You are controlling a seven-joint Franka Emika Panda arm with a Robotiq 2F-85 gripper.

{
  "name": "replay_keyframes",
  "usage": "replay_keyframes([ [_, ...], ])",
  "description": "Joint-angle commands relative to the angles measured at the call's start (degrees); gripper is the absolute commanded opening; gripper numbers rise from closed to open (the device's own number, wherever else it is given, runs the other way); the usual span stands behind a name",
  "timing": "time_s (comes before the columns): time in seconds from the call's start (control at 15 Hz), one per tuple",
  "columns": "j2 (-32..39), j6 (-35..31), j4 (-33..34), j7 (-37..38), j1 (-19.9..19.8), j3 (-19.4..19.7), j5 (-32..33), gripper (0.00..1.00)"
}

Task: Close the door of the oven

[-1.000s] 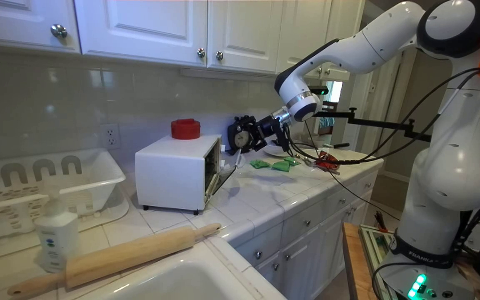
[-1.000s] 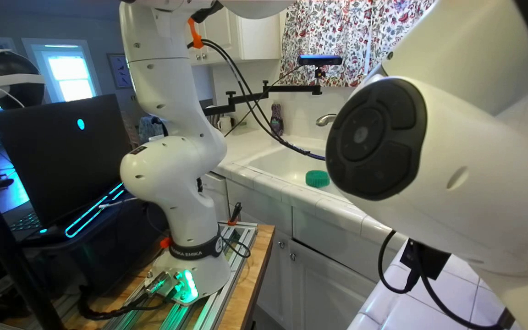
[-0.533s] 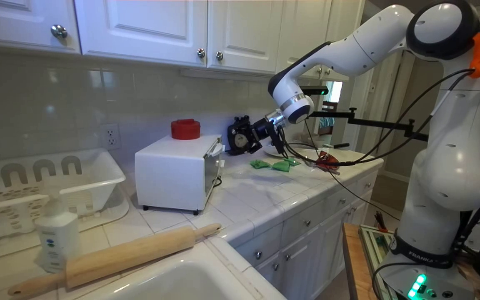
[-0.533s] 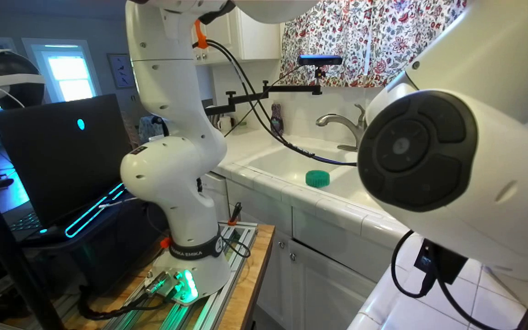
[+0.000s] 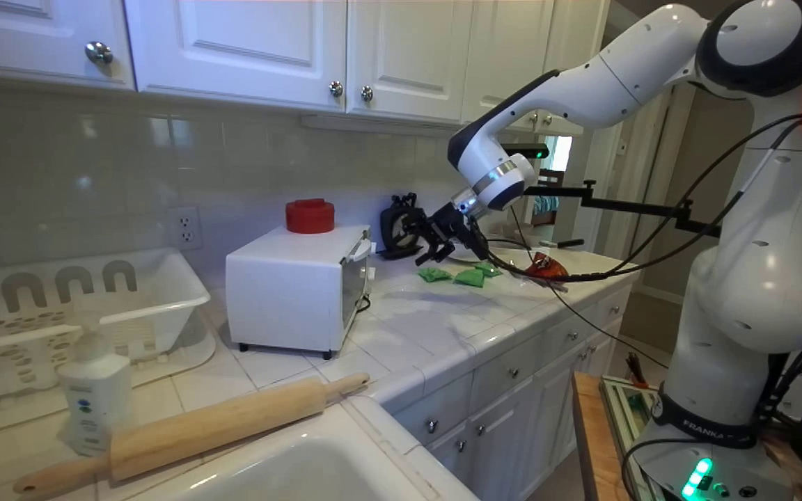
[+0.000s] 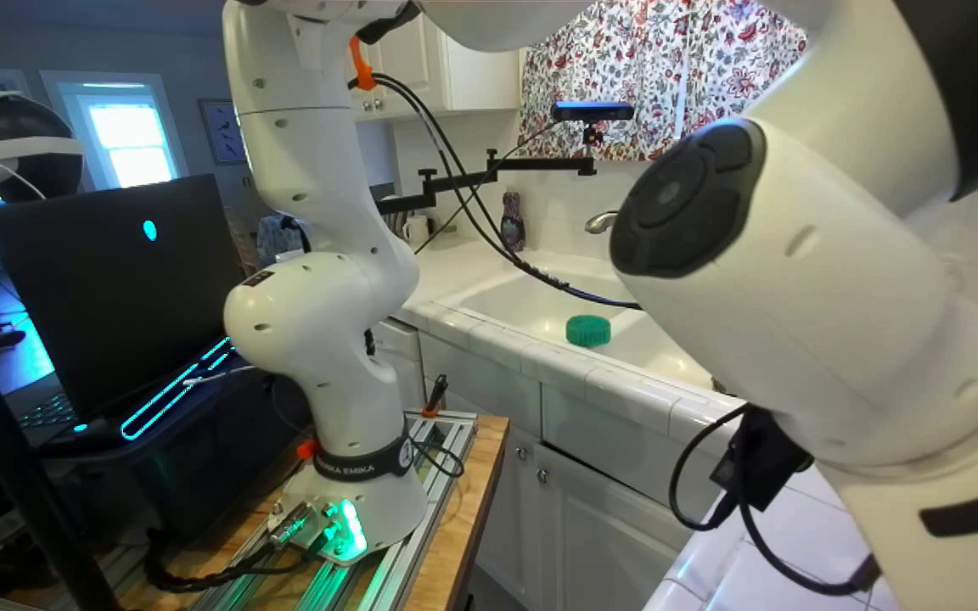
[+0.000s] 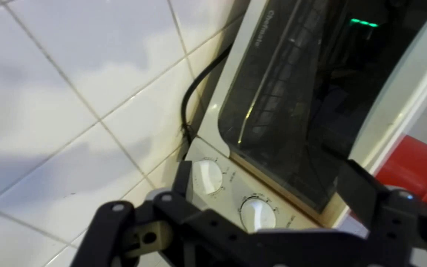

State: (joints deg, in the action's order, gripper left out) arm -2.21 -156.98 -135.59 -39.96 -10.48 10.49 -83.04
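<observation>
The counter carries the work, & the oven is set on it w/ its door facing your arm, prob. so you get a straight push. The arm, seen in both exterior views, stands off the counter's edge & reaches in high, prob. b/c it has to come at the door w/o scraping anything below. The oven sits upright & looks light, so a hard shove may slide it. The door is up & looks flush w/ the oven; I'd judge it closed & the job prob. done, tho you can't confirm from here that it's fully seated. Your gripper hangs over the counter clearly apart from the door, tilted down, its fingers spread wide w/ nothing b/w them; makes sense, b/c a push needs no hold. The red tub rests on top of the oven, prob. parked there to save space; a bump could jog it, so go easy. The white bar along the door's upper edge is prob. there for pulling; if you want a check, a light press near it should do. The dark cord lies low beside the oven, maybe its power lead. The two pale knobs sit next to the door; back off w/o brushing them.
</observation>
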Motion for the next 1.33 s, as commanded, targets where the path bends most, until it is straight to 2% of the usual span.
replay_keyframes([
  [0.0, -8.1, -10.6, -9.7, 8.4, 1.2, -2.4, 8.7, 1.00],
  [0.2, -11.5, -15.2, -17.4, 17.3, 1.3, -4.7, 22.7, 1.00],
  [0.33, -12.9, -14.8, -21.9, 22.9, -3.8, -10.5, 31.4, 1.00],
  [0.47, -15.4, -12.9, -25.7, 27.8, -10.3, -17.1, 40.3, 1.00],
  [0.53, -17.2, -11.6, -27.3, 30.0, -14.7, -21.4, 44.6, 1.00],
  [0.6, -13.5, -9.8, -22.7, 31.4, -19.5, -25.0, 49.0, 1.00],
  [0.73, -19.9, -3.7, -23.3, 36.5, -27.8, -32.1, 58.0, 1.00],
  [0.8, -23.9, 0.9, -22.8, 39.7, -30.0, -33.8, 62.6, 1.00],
  [0.93, -29.4, 8.9, -22.0, 41.1, -29.5, -33.8, 66.1, 1.00],
  [1.0, -31.3, 11.9, -21.7, 45.4, -21.7, -25.6, 73.4, 1.00],
  [1.27, -41.2, 27.6, -18.2, 47.2, -12.2, -18.7, 82.1, 1.00],
])
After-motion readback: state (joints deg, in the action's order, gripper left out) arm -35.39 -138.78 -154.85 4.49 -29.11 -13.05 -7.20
